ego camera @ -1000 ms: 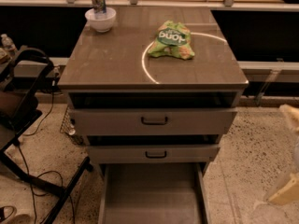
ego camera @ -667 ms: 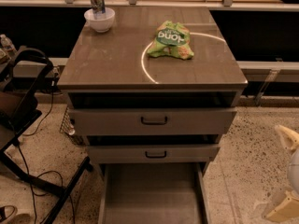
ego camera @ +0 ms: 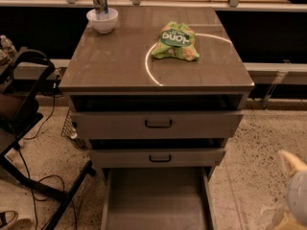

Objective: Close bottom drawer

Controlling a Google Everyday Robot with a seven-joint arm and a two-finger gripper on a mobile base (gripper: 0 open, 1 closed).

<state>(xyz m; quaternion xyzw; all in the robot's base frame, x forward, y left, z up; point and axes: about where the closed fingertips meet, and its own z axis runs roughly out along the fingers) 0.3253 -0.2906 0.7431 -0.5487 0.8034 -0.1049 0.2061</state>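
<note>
The bottom drawer (ego camera: 156, 200) is pulled far out of the grey-brown cabinet (ego camera: 156, 75). Its long shallow tray runs toward me and looks empty. Its front and handle are cut off by the lower edge of the view. Above it are the middle drawer front (ego camera: 192, 157) and the wider top drawer front (ego camera: 201, 123), each with a small dark handle and each standing slightly proud of the frame. My gripper (ego camera: 292, 188) is a pale shape at the lower right edge, over the floor to the right of the open drawer and apart from it.
On the cabinet top lie a green snack bag (ego camera: 175, 41) and a white bowl (ego camera: 102, 20) with a can (ego camera: 100, 3) in it. A black chair frame (ego camera: 29, 128) and cables (ego camera: 33, 195) stand on the speckled floor at left. A counter rail (ego camera: 153, 4) runs behind.
My gripper has dropped lower along the right edge of the view and come slightly left. The cabinet, its drawers and the things on top have not moved.
</note>
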